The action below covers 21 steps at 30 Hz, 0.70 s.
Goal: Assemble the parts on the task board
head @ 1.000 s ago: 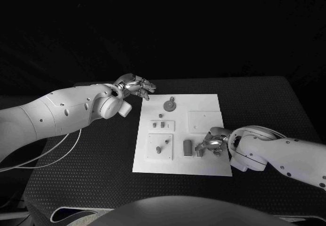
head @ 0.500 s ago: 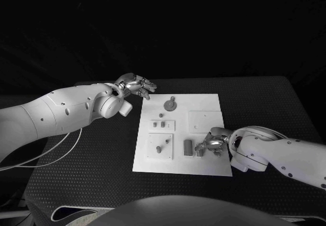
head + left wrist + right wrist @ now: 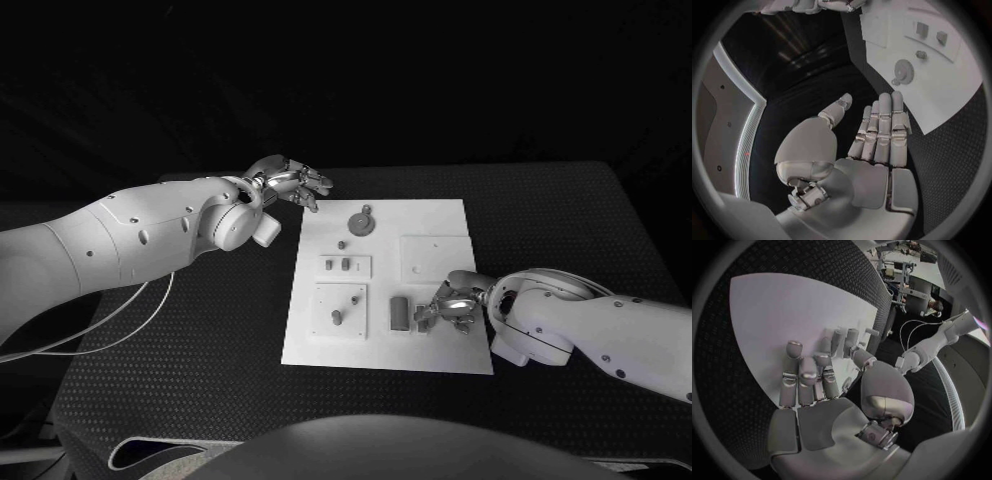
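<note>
The white task board lies in the middle of the black table. On it are a grey gear with a handle, two small pieces on a raised square, a peg on another square and an upright grey block. My right hand hovers over the board's near right part, fingers stretched out, their tips above some small parts beside the block; nothing lies in its palm. My left hand hovers off the board's far left corner, fingers straight, holding nothing. The gear lies ahead of it.
A bare raised square sits on the board's right half. Black matting surrounds the board on all sides. A thin white cable loops under my left arm.
</note>
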### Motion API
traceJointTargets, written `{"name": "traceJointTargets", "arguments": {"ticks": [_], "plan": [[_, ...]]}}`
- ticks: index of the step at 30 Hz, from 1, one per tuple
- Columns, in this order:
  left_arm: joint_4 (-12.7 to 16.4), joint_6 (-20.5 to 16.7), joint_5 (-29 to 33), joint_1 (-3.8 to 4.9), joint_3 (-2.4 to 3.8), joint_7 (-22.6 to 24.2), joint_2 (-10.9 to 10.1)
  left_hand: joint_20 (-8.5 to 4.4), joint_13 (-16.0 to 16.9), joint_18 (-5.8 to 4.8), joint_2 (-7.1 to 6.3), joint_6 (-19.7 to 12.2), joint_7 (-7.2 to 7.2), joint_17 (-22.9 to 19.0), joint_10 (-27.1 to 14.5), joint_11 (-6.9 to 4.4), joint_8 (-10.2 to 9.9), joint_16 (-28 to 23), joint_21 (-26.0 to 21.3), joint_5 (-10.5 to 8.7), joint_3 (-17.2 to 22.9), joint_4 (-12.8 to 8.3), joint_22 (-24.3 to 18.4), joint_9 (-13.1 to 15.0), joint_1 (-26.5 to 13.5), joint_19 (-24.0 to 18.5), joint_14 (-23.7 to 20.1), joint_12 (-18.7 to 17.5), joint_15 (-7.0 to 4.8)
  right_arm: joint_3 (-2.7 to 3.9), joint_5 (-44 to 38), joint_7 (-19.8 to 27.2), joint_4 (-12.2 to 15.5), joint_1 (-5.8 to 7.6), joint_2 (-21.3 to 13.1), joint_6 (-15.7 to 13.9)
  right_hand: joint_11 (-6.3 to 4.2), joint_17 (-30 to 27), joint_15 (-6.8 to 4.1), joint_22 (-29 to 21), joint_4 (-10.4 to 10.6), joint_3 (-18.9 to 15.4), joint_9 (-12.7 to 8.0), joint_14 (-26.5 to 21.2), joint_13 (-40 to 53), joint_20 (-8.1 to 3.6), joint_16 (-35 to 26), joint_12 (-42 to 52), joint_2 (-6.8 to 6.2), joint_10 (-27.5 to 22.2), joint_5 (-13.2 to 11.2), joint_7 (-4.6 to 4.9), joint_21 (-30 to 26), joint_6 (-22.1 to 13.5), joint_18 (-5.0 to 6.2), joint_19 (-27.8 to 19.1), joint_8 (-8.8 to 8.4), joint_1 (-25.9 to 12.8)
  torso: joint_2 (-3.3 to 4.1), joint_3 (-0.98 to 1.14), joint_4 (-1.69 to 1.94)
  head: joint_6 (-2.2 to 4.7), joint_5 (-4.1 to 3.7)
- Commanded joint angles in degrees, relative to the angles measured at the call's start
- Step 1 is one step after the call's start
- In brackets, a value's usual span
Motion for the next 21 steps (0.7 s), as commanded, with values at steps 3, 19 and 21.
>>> {"name": "traceJointTargets", "arguments": {"ticks": [3,19,21], "plan": [[0.1,0.5,-0.1,0.07,0.03,0.3,0.1,-0.13,-0.1,1.21,-0.07,-0.4,-0.14,0.1,-0.2,0.16,0.3,-0.3,-0.2,-0.05,0.1,0.4,0.1,-0.1,-0.2,0.2,0.2,0.0,0.02,0.02,0.3,1.7,0.2,-0.06,0.1,1.7,-0.26,-0.1,-0.34,1.0,0.4,0.0,0.0,-0.2,0.1,-0.07,-0.2,0.0,-0.48,0.0,-0.1,0.35,-0.3,-0.9,0.81,0.2,0.16,0.1,0.02,0.01,0.04,0.00,-0.07],[0.0,0.7,-0.1,0.06,0.03,0.3,0.1,-0.13,-0.1,1.21,-0.08,-0.4,-0.13,0.1,-0.2,0.16,0.3,-0.3,-0.2,-0.04,0.1,0.4,0.1,-0.1,-0.2,0.2,0.2,0.0,0.02,0.04,0.2,5.0,1.3,-0.06,-2.3,6.5,-0.24,-0.1,-0.32,1.1,-1.2,-0.1,0.1,-0.2,0.1,-0.07,-0.1,0.1,-1.53,0.0,-0.1,0.36,-0.3,-1.0,0.81,0.3,0.47,2.2,0.00,-0.02,-0.03,0.00,-0.21],[0.0,0.7,-0.1,0.06,0.03,0.3,0.1,-0.13,-0.1,1.21,-0.08,-0.4,-0.13,0.1,-0.2,0.16,0.3,-0.3,-0.2,-0.04,0.1,0.4,0.1,-0.1,-0.2,0.2,0.2,0.0,0.02,0.04,0.2,5.1,1.2,-0.06,-2.3,7.2,-0.26,-0.1,-0.32,1.1,-1.2,0.1,0.1,-0.2,0.1,-0.12,-0.1,0.1,-1.90,0.0,-0.1,0.35,-0.3,-1.0,0.81,0.3,0.51,2.7,-0.02,0.01,-0.04,0.00,-0.17]]}}
